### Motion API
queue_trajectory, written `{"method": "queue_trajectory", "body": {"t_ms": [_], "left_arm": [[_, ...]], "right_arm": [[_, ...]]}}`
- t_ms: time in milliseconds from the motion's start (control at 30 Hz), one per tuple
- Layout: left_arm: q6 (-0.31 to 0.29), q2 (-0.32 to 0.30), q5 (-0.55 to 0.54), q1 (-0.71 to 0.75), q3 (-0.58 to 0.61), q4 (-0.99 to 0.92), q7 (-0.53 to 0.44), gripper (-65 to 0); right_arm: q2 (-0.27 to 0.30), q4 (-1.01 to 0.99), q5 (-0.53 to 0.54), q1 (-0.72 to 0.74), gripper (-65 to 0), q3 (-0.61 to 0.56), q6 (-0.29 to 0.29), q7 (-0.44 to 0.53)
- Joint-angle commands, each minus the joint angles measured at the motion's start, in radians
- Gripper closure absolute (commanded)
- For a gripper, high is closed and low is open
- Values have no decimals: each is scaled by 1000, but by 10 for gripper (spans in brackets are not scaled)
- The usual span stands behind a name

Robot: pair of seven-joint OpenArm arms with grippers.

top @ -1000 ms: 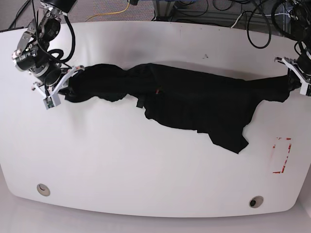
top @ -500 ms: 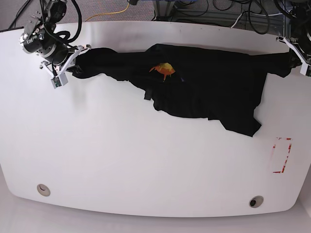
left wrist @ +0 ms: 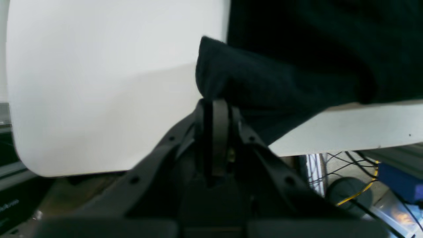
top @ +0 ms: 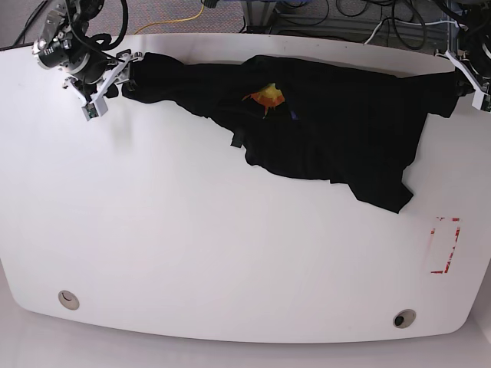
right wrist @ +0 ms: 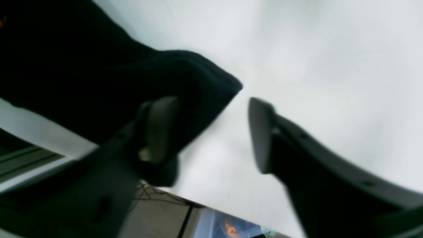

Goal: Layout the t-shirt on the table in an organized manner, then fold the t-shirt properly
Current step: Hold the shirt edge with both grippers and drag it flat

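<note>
T-shirt point(top: 322, 123) stretched along table point(top: 230, 253) far edge; left gripper point(left wrist: 216, 109) pinches its end, right gripper point(right wrist: 211, 129) jaws apart.

One t-shirt point(top: 322, 123), two hands.

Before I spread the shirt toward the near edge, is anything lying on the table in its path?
Nothing visible. The table in front of the shirt is bare; only the flat red tape outline and two grommet holes sit there. The left gripper is shut on the shirt; the right gripper stands open beside it.
</note>
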Motion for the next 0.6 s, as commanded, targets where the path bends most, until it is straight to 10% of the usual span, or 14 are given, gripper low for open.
{"method": "queue_trajectory", "body": {"t_ms": [0,567], "left_arm": [[1,-17,-5,5,-9,12,-11,0],[-25,-17,0,25,-10,-6,-11,0]], "right_arm": [[10,14,9,-12,-469,7,0,17],[-19,17,15,-39,-510,86,0,14]]}}
